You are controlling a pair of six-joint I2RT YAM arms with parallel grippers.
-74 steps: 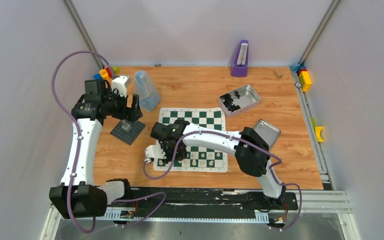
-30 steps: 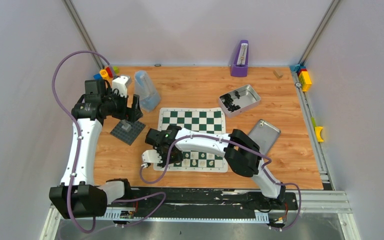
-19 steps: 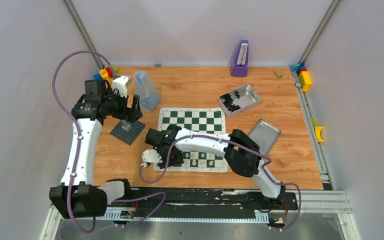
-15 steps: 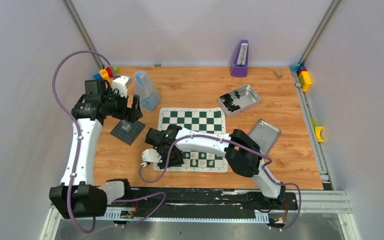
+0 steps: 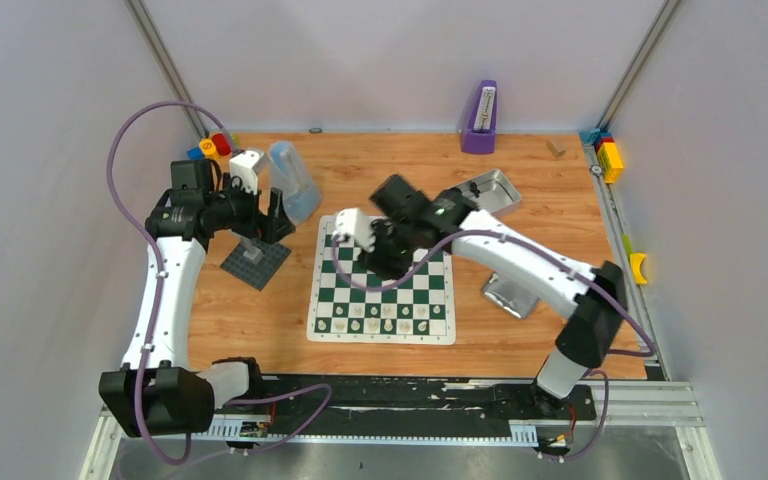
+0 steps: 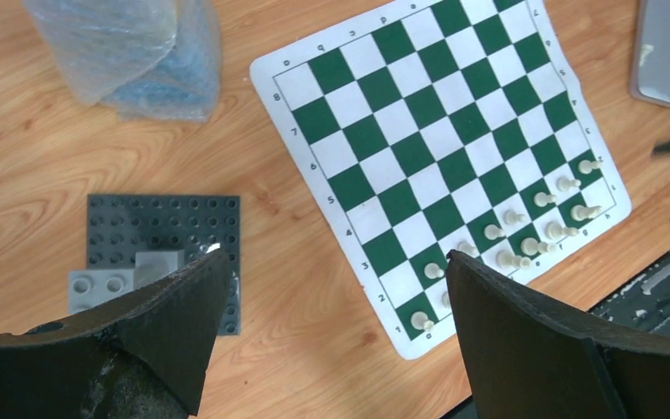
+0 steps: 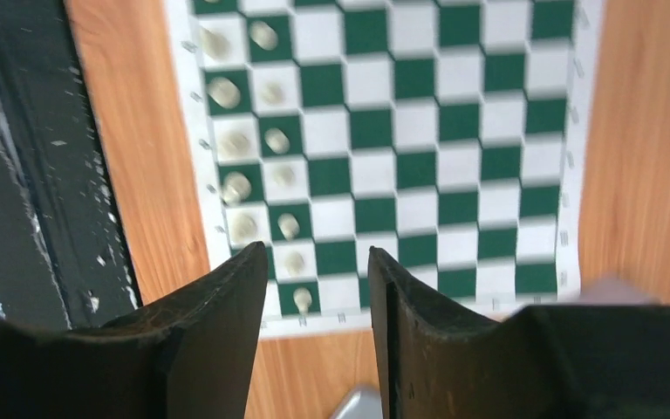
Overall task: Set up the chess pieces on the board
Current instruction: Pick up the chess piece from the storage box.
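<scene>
The green-and-white checked board [image 5: 400, 292] lies in the middle of the table. Several cream chess pieces [image 5: 380, 320] stand on its two near rows. My right gripper [image 5: 392, 262] hangs over the far half of the board, open, with nothing between its fingers. In the right wrist view the board [image 7: 419, 131] is well below the right gripper [image 7: 317, 257], and the blurred pieces [image 7: 242, 144] lie along its left side. My left gripper [image 5: 265, 222] hovers wide open and empty over the table's left side. In its view the left gripper [image 6: 336, 262] frames the board [image 6: 427, 131] and the pieces [image 6: 523, 236].
A dark grey studded plate [image 5: 257, 262] with a grey block lies left of the board. A bubble-wrap bag [image 5: 290, 180] stands behind it. A metal tin [image 5: 495, 185] of dark pieces sits at the back right, its lid [image 5: 510, 295] right of the board. A purple object [image 5: 480, 118] stands at the back wall.
My right gripper has opened, lifted from the board's near left corner and swung to over its far half. The left arm has moved only slightly.
</scene>
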